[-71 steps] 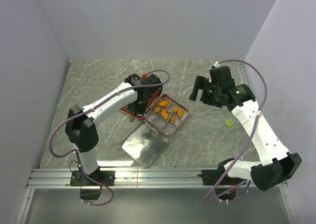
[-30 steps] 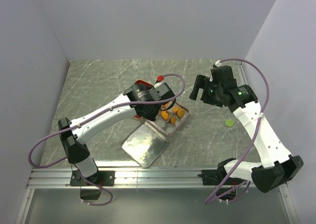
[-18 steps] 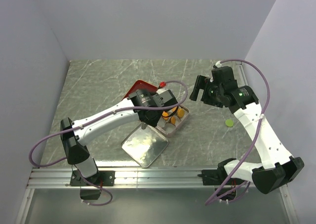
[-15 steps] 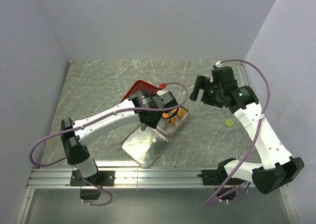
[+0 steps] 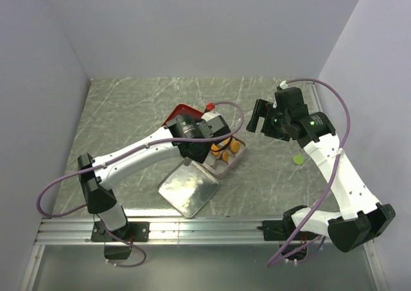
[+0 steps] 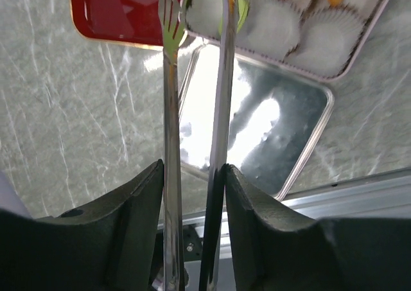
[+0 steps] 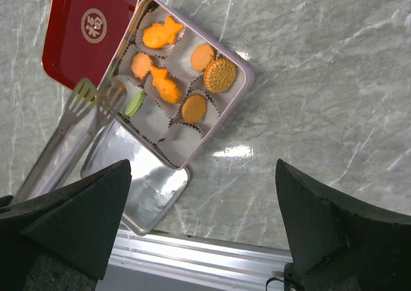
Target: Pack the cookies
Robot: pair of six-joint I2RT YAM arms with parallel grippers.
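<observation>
My left gripper [image 6: 192,170] is shut on metal tongs [image 6: 168,111], whose tips reach the near left corner of the tin box [image 7: 248,79]. A green cookie [image 7: 133,103] lies in a paper cup right at the tongs' tips [image 6: 241,11]; I cannot tell whether the tongs still pinch it. Several orange cookies, fish-shaped [image 7: 162,33] and round [image 7: 220,74], sit in the box's other cups. Another green cookie [image 5: 298,158] lies on the table at the right. My right gripper [image 7: 202,227] is open and empty, hovering right of the box [image 5: 225,170].
The box's silver lid [image 5: 188,187] lies just in front of the box, its edge under it. A red tray [image 7: 90,34] lies behind the box to the left. A metal rail [image 5: 205,227] runs along the table's near edge.
My left arm has swung right from the red tray, carrying the tongs to the box's near left corner. The right arm has hardly moved.
</observation>
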